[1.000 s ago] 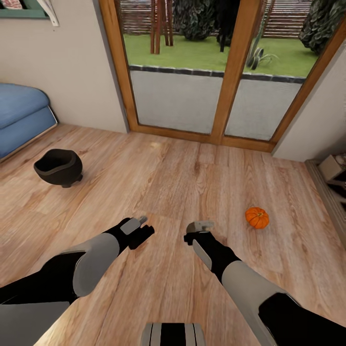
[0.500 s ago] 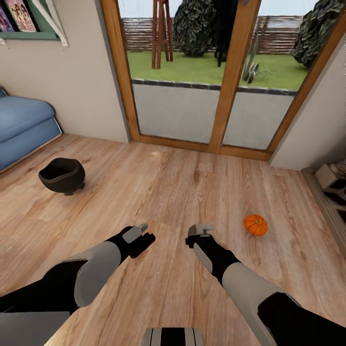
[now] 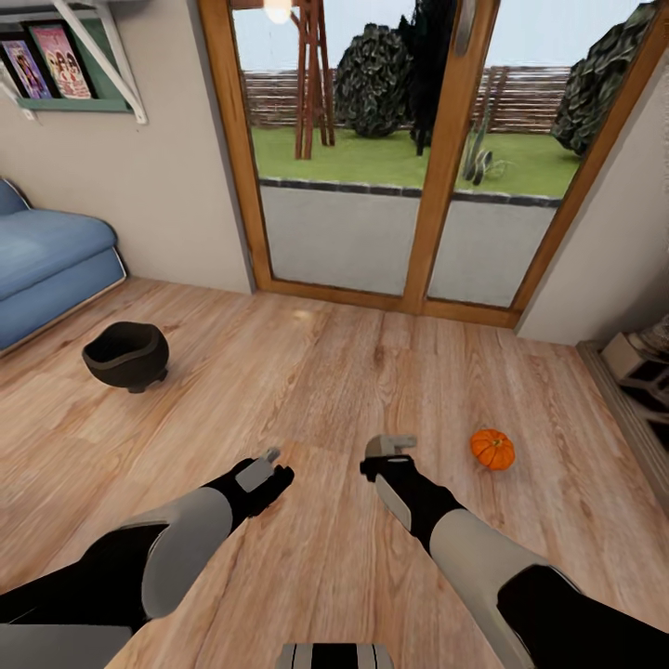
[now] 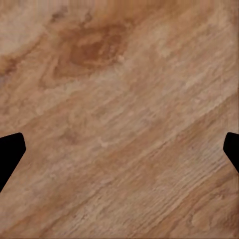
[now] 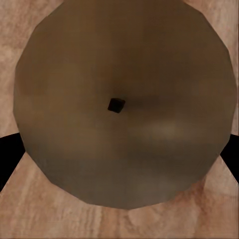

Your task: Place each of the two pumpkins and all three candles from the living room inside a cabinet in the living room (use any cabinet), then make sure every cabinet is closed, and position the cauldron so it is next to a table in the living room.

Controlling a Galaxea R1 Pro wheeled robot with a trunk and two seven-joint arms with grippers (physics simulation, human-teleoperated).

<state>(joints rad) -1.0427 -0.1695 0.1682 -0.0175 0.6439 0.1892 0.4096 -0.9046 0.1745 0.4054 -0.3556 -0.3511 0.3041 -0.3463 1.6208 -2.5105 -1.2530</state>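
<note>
One orange pumpkin (image 3: pixel 492 449) lies on the wood floor, a short way right of my right gripper (image 3: pixel 390 448). That gripper is shut on a grey candle (image 5: pixel 124 74), whose round top and small dark wick face the right wrist camera. My left gripper (image 3: pixel 271 460) hangs open over bare floor, its black fingertips (image 4: pixel 9 152) wide apart with nothing between them. The black cauldron (image 3: pixel 126 354) stands on the floor at the far left, near the sofa.
A blue sofa (image 3: pixel 46 260) sits at the left wall. Wood-framed glass doors (image 3: pixel 372 186) face the garden straight ahead. A fireplace with a raised hearth stands along the right wall. Open plank floor (image 3: pixel 325 372) lies between the cauldron and the pumpkin.
The whole view has tilted upward, showing more of the doors and wall. The right arm keeps its pose, the left has drawn back a little, and the pumpkin and cauldron stay put on the floor.
</note>
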